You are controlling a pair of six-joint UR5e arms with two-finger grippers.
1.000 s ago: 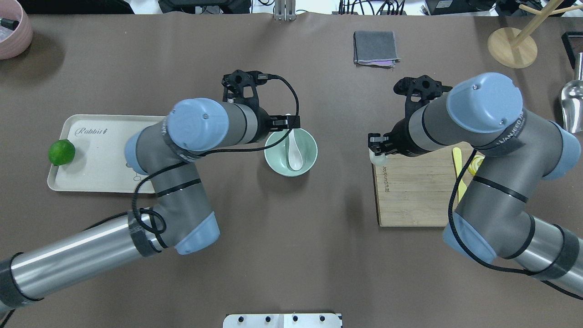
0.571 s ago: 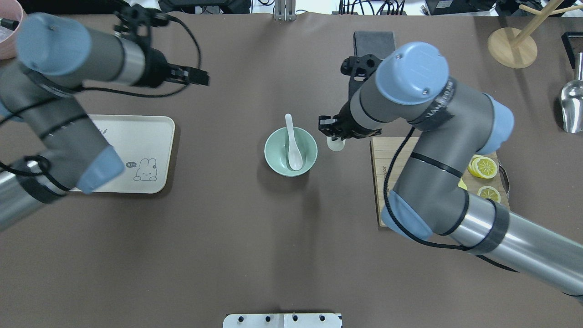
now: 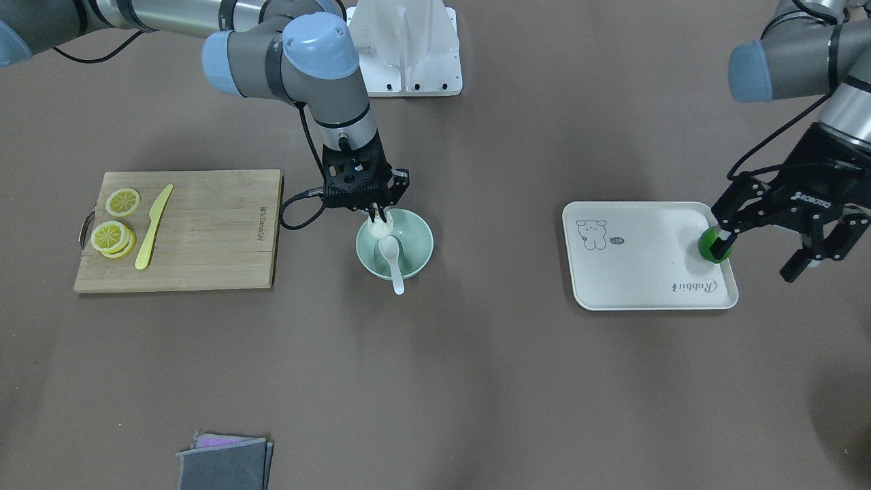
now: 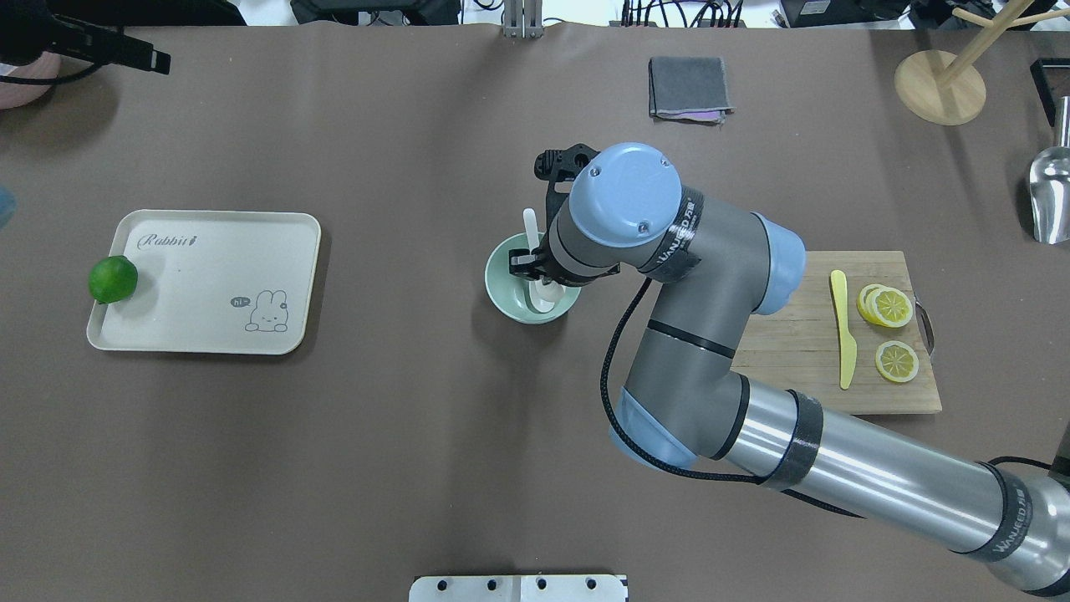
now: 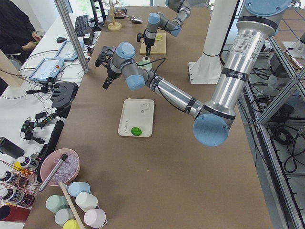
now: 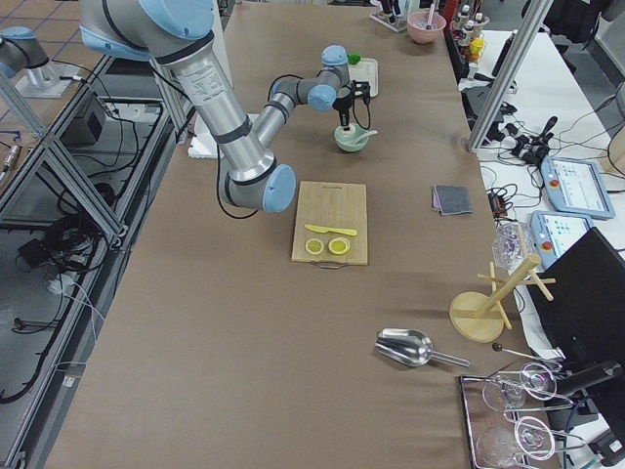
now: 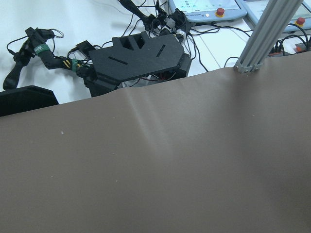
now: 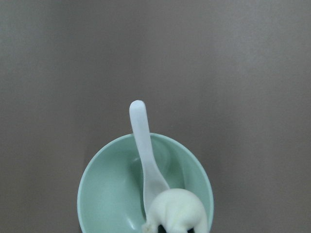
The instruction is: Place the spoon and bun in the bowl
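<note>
The pale mint-green bowl (image 4: 498, 288) stands mid-table; it also shows in the front view (image 3: 423, 239) and the right wrist view (image 8: 97, 184). The white spoon (image 4: 529, 227) lies in it, scoop down and handle over the far rim (image 3: 395, 269) (image 8: 142, 141). My right gripper (image 3: 378, 216) is shut on the white bun (image 3: 381, 229) and holds it just over the bowl's inside, above the spoon's scoop (image 8: 177, 213). My left gripper (image 3: 755, 257) is open and empty, raised high at the far left (image 4: 150, 58).
A beige tray (image 4: 209, 293) with a green lime (image 4: 113, 278) lies on the left. A wooden cutting board (image 4: 794, 368) with a yellow knife (image 4: 844, 326) and lemon slices (image 4: 890, 305) lies on the right. A grey cloth (image 4: 690, 88) is at the back.
My right arm carried the bun from the cutting board's corner leftward to over the bowl. My left arm drew away from the bowl to the far left back, leaving the spoon inside.
</note>
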